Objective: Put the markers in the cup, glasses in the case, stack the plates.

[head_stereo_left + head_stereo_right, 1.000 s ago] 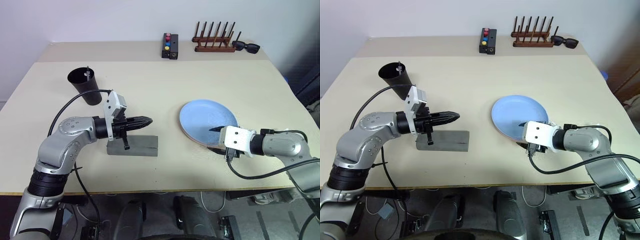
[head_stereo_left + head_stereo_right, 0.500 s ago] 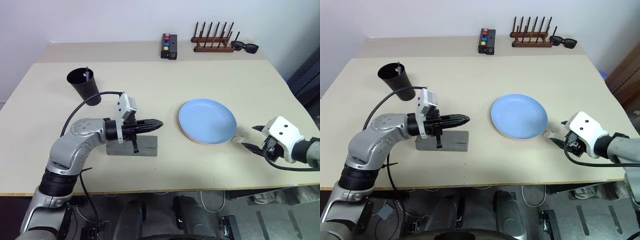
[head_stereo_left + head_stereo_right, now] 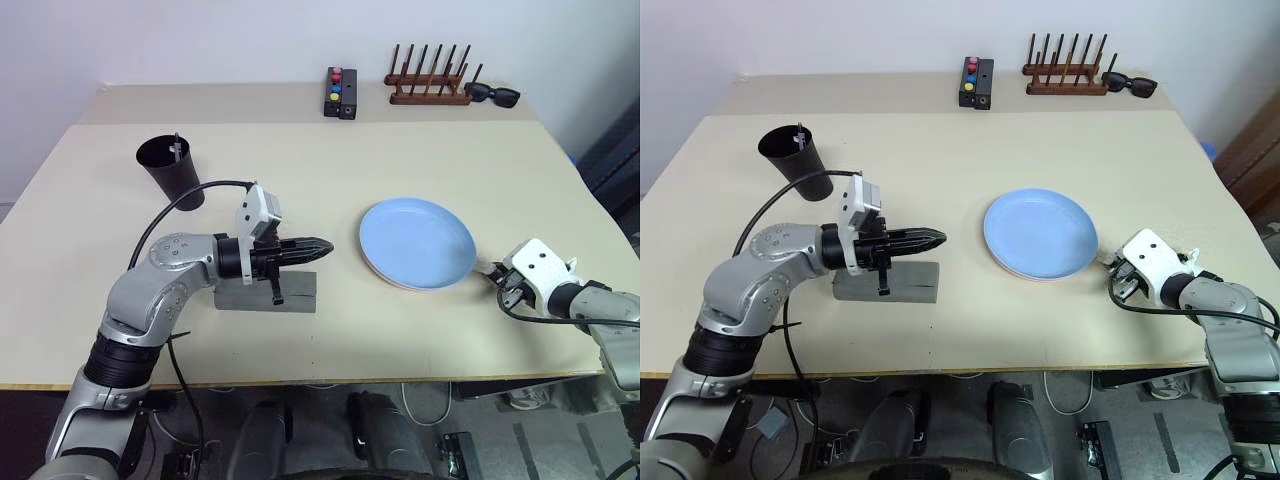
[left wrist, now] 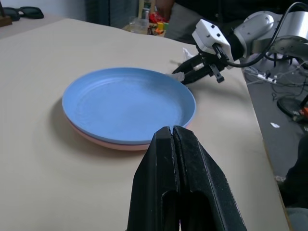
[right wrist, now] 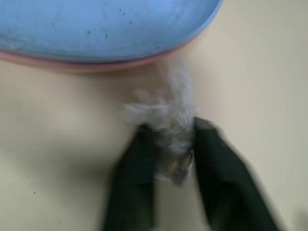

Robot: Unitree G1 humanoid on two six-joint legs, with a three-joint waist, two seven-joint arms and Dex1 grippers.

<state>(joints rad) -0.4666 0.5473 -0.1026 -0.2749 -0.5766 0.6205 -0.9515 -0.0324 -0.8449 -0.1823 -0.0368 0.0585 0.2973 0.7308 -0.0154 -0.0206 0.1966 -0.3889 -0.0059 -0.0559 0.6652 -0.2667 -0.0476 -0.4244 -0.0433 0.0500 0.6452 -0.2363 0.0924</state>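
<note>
**Right gripper pinches a clear scrap beside the stacked plates**

The right gripper point(image 5: 171, 144) is closed on a crumpled clear plastic scrap point(image 5: 166, 115) just beside the light blue round plate point(image 3: 417, 243), which is stacked on the pale pink plate point(image 4: 103, 141). The left gripper point(image 3: 325, 245), fingers pressed together and empty, hovers over the grey flat case point(image 3: 300, 295). The tall black cup point(image 3: 170, 172) holds a marker point(image 3: 176, 146). No readable writing.

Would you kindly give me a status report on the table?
Left gripper shut, empty, above the case. Right gripper shut on a clear scrap beside the plates. Plates stacked, blue on pink. A marker in the cup.
</note>
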